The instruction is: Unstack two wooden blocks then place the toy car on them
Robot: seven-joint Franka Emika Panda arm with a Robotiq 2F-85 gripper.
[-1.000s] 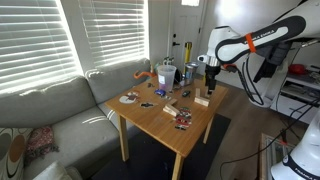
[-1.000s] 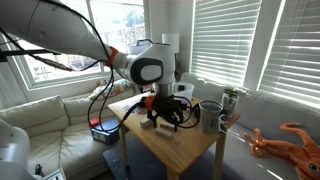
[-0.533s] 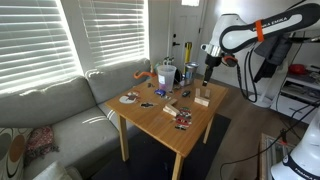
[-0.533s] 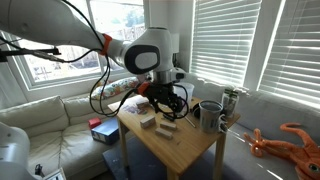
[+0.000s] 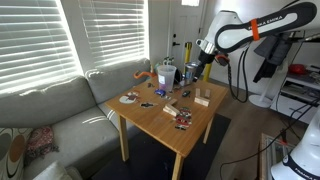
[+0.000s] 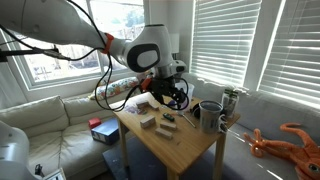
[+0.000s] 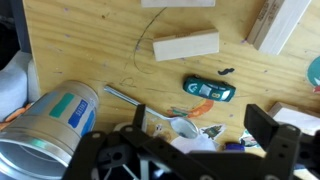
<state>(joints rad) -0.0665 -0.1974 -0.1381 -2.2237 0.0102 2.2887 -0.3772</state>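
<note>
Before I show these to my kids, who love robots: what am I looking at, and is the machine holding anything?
It is a single robot arm with a two-fingered gripper at its end, steered by a person. Two pictures come from room cameras on different sides of a small wooden table; the third comes from a camera on the arm's wrist, looking down past the dark fingers. On the table lie pale wooden blocks, a small dark toy car, a tin can and a clutter of small items I cannot name. In an exterior view two blocks sit apart near the table's edge. The fingers are open and hold nothing; the gripper hovers above the table.
</note>
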